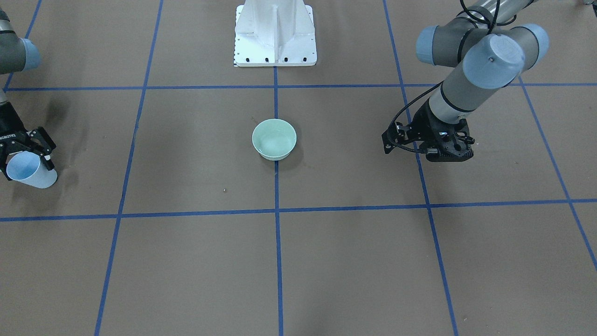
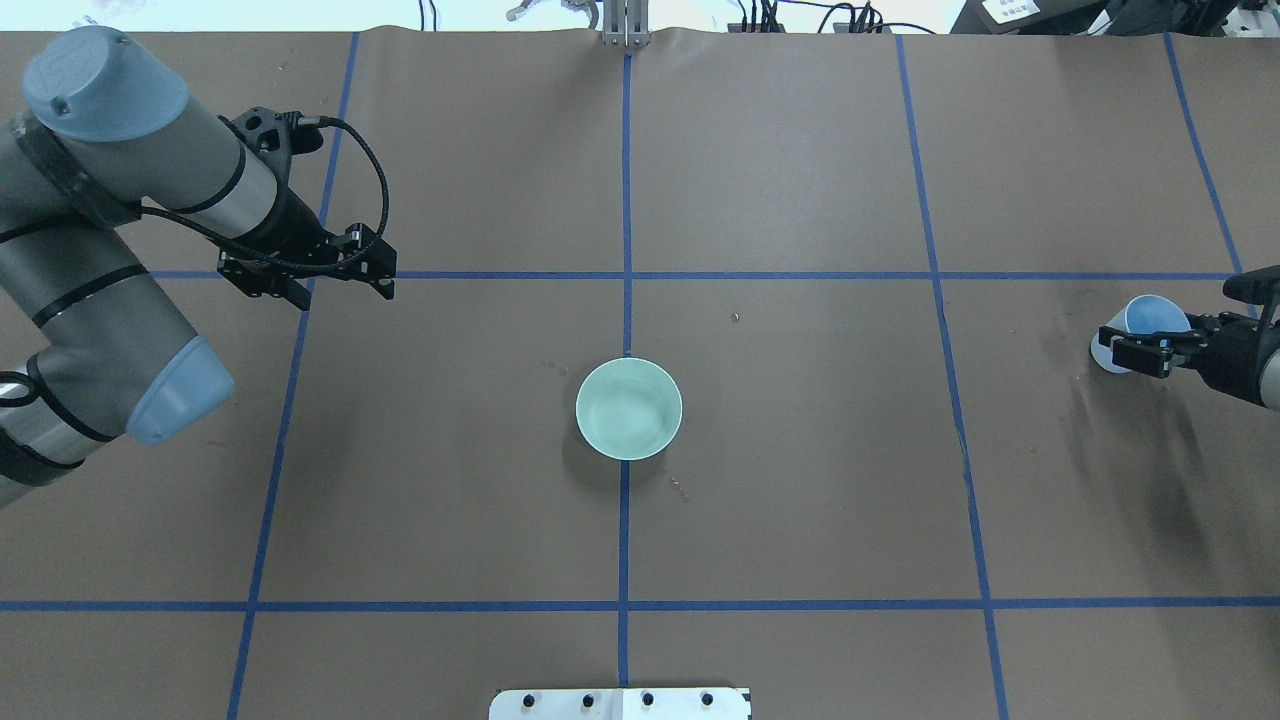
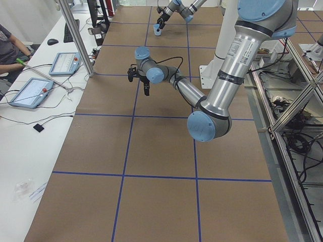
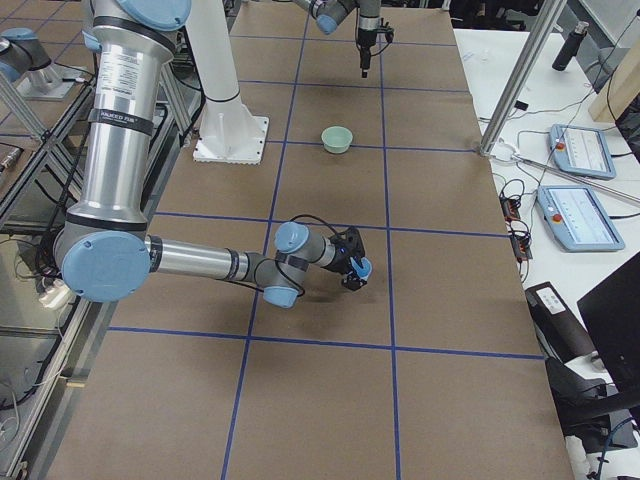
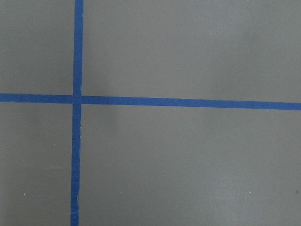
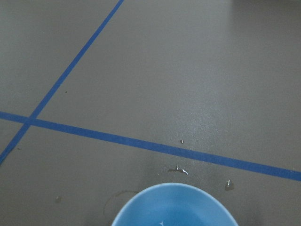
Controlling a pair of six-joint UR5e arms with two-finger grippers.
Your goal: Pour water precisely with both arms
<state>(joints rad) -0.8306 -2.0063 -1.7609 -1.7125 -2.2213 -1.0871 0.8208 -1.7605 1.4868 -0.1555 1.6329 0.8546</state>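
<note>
My right gripper [image 1: 25, 161] is open around a light-blue cup [image 1: 29, 171], low over the table's right end. It also shows in the overhead view [image 2: 1150, 318], far from the bowl. The right wrist view shows the cup's rim [image 6: 174, 207] with a faint glint of water [image 6: 162, 222] inside and droplets [image 6: 181, 169] on the paper. A pale-green bowl [image 2: 629, 408] stands at the table's middle. My left gripper [image 2: 305, 275] hangs empty over a tape crossing, left of the bowl and beyond it. Its fingers are wide open.
Brown paper with a blue tape grid [image 2: 626, 300] covers the table. The white pedestal base [image 1: 275, 35] stands at the robot's side. Damp stains [image 2: 1120, 420] mark the paper near the cup. Operator desks with tablets [image 3: 33, 91] line the far side.
</note>
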